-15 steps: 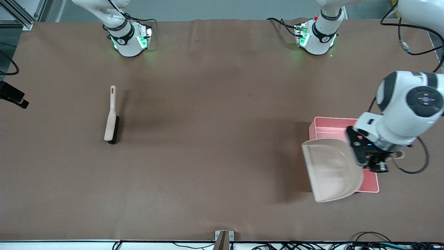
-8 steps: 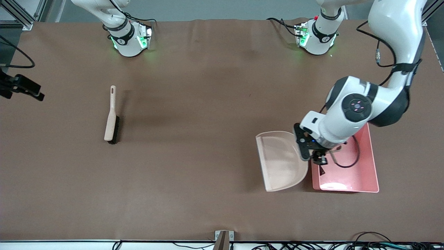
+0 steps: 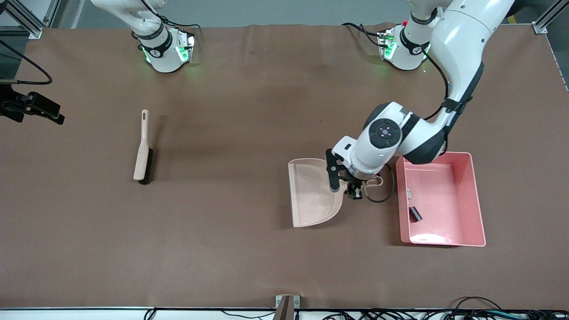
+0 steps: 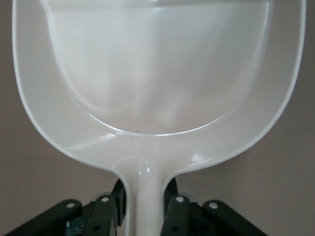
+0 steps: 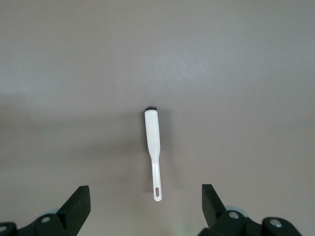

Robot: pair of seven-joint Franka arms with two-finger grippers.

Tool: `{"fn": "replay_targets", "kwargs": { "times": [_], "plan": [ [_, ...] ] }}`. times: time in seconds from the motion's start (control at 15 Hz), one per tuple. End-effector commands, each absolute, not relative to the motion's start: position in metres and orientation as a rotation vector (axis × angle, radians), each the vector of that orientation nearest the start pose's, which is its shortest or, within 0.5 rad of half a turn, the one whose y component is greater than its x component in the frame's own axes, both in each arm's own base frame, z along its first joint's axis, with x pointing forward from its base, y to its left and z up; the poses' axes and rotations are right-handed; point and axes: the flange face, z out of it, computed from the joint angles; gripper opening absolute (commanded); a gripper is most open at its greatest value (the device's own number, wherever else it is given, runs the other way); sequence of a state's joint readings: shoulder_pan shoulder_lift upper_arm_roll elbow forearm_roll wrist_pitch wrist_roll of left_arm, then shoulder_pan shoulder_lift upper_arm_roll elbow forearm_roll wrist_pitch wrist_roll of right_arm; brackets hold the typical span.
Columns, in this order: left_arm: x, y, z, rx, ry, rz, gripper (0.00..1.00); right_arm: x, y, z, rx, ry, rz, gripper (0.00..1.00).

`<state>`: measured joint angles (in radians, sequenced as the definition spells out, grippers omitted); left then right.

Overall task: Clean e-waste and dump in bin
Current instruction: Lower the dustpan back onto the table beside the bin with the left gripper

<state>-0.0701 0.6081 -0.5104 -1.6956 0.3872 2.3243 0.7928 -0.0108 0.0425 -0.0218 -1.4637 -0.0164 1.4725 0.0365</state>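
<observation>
The right gripper (image 5: pixel 142 206) hangs high over the brush (image 3: pixel 142 149), fingers (image 5: pixel 76 206) spread wide on nothing; in the front view it has crept inward at the 9 o'clock edge, and that arm waits. The brush lies flat on the counter (image 3: pixel 249 249) toward the right arm's end, unmoved. The left gripper (image 3: pixel 353 189) has swung away from over the bin (image 3: pixel 475 200) and now hangs over bare counter beside it, fingers (image 4: pixel 170 206) clamped on the handle of the beige dustpan (image 3: pixel 313 195), whose pan looks empty in the left wrist view. The dark brown-black block (image 3: pixel 415 214) lies in the bin near the dustpan-side wall, with a tiny pale part (image 3: pixel 409 192) at about its 12 o'clock. No readable writing.
</observation>
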Motion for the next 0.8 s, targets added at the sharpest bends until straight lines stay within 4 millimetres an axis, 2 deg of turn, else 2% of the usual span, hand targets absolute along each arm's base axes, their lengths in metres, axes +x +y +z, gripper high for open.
{"fn": "replay_targets", "kwargs": {
  "times": [0.0,0.13,0.33,0.73],
  "plan": [
    [0.595,-0.340,0.264,-2.191,2.180,-0.203,0.00,0.555,-0.021,0.644,-3.154,0.106,0.053,1.00],
    [0.591,-0.349,0.249,-2.154,2.210,-0.183,0.00,0.556,-0.022,0.647,-3.154,0.111,0.036,1.00],
    [0.595,-0.346,0.236,-2.094,2.219,-0.208,0.01,0.555,-0.019,0.648,-3.154,0.106,0.034,1.00],
    [0.593,-0.355,0.226,-2.087,2.234,-0.218,0.05,0.558,-0.019,0.644,-3.151,0.110,0.031,1.00]
  ]
}}
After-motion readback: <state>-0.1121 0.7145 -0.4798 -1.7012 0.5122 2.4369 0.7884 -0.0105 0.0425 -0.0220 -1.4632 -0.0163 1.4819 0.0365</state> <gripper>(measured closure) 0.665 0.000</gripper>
